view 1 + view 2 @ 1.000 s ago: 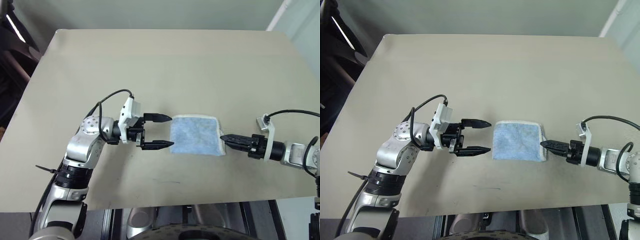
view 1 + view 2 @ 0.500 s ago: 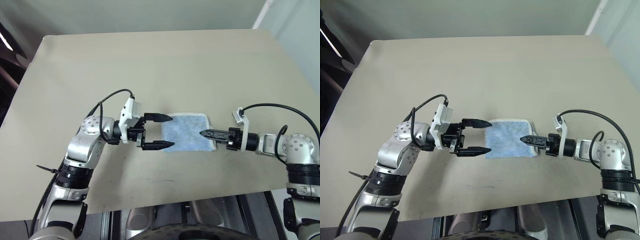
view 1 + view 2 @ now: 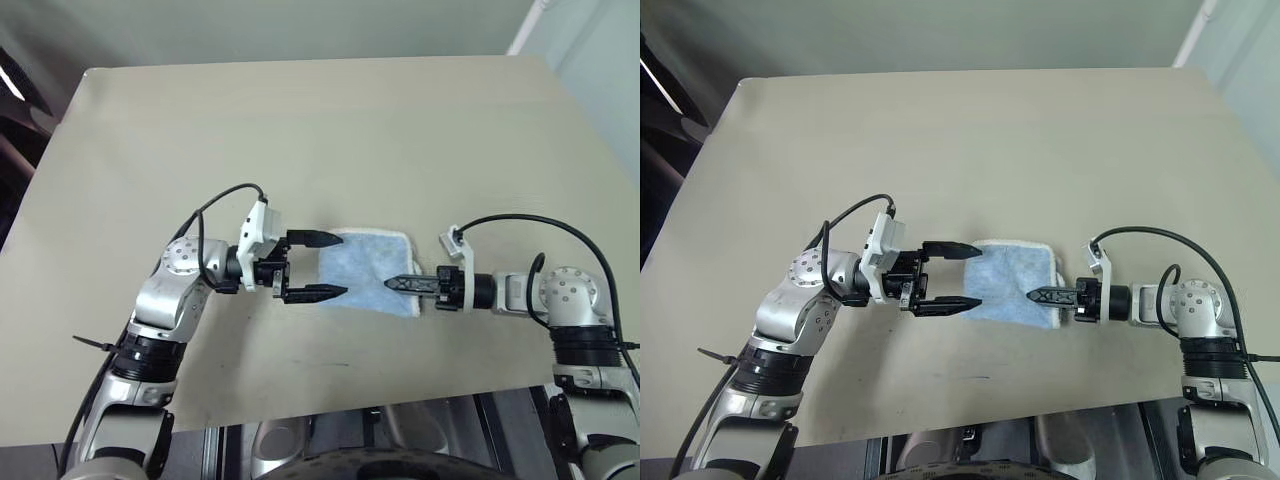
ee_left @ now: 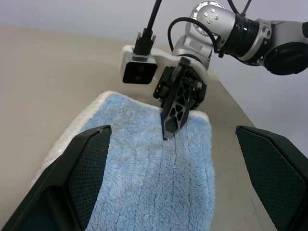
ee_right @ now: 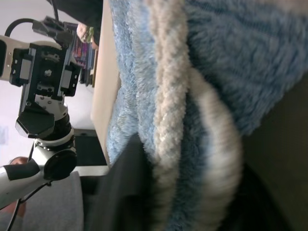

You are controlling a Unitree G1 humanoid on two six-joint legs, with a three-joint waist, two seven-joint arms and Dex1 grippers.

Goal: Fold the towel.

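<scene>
The towel (image 3: 362, 262), light blue with a cream edge, lies folded flat on the tan table (image 3: 300, 130) near its front edge. My left gripper (image 3: 342, 265) is level at the towel's left end. It is open, one finger (image 4: 86, 178) at each of that end's corners. My right gripper (image 3: 392, 284) comes in from the right and reaches over the towel's right end, with its tip down on the blue pile (image 4: 144, 168). The cream edging (image 5: 168, 96) bunches between its fingers. It is shut on the towel.
The table's front edge (image 3: 350, 405) runs just behind both arms, and its right edge (image 3: 600, 150) is close to my right arm. Dark furniture (image 3: 15, 100) stands past the left edge. Bare tabletop stretches beyond the towel.
My right gripper has slid left, over the towel's right end, and has closed on its edge. The left gripper has kept still and open. The camera has turned a little.
</scene>
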